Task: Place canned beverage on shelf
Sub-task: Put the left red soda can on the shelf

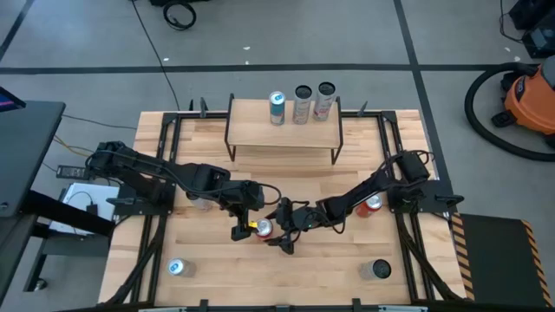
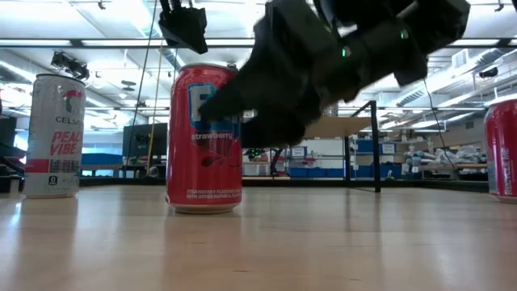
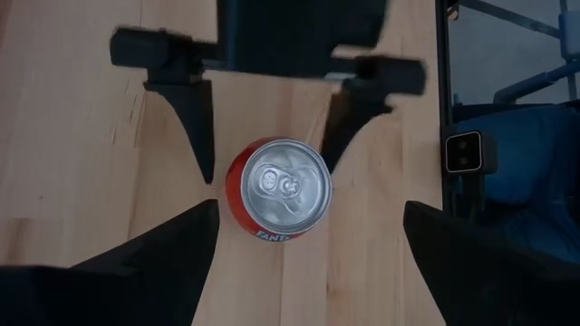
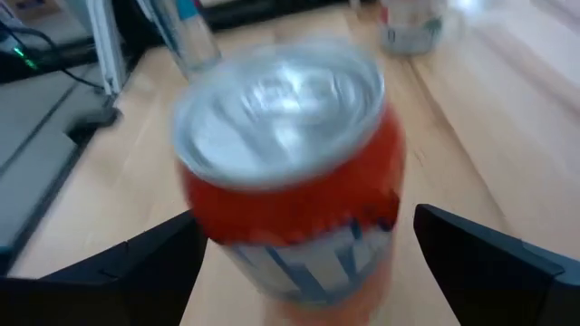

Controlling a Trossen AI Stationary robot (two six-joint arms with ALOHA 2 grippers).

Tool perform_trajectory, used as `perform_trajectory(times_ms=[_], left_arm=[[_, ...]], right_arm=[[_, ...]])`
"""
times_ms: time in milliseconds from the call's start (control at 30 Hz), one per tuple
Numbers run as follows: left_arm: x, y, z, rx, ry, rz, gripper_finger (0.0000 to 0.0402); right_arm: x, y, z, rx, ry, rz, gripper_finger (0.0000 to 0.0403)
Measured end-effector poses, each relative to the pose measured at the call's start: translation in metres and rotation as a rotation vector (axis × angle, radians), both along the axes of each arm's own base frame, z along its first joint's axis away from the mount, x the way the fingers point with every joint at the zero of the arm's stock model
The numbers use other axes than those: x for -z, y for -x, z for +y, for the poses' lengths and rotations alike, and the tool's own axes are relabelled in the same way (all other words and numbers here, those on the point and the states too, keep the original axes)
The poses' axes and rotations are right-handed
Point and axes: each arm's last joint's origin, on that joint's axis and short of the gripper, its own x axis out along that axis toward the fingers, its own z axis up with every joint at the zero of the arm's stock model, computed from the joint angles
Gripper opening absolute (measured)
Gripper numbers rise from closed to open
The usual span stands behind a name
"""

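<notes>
**Two open hands crowded one Fanta can**

The red strawberry Fanta can (image 1: 264,228) stood upright on the wooden surface (image 1: 286,269), a little toward 6 o'clock from the middle. The left hand (image 1: 244,218) hung over it from 10 o'clock, released, fingers spread wide and not touching the can in the left wrist view. The right hand (image 1: 285,227) reached in low from 3 o'clock, also released, its fingers either side of the can with gaps showing.

Risks, as I judged them: both hands shared the same small space, so either closing or advancing could have struck the other. The right hand's low approach could have shoved the can or tipped it over before any grip formed. A grasp taken off-centre might have let the can slip during the lift to the shelf (image 1: 284,133).

Count: eight cans in all. Three stood in a row (image 1: 301,104) on the shelf at 12 o'clock; one Fanta between the hands; one beside the right arm (image 1: 374,204) at 3 o'clock; one under the left arm; one at 7 o'clock (image 1: 177,268); one at 5 o'clock (image 1: 379,270). One shelf, two arms
</notes>
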Motion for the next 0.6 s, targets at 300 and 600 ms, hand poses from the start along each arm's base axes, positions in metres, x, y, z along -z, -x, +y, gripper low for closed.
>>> perform_trajectory(times_ms=[300,600], left_arm=[[-0.001,0.0,0.0,0.0,0.001,-0.007,0.0353],[-0.001,0.0,0.0,0.0,0.001,-0.007,0.0353]], right_arm=[[0.02,-0.006,0.002,0.007,-0.037,-0.031,0.0397],[0.018,-0.006,0.003,0.002,-0.034,-0.038,0.0354]])
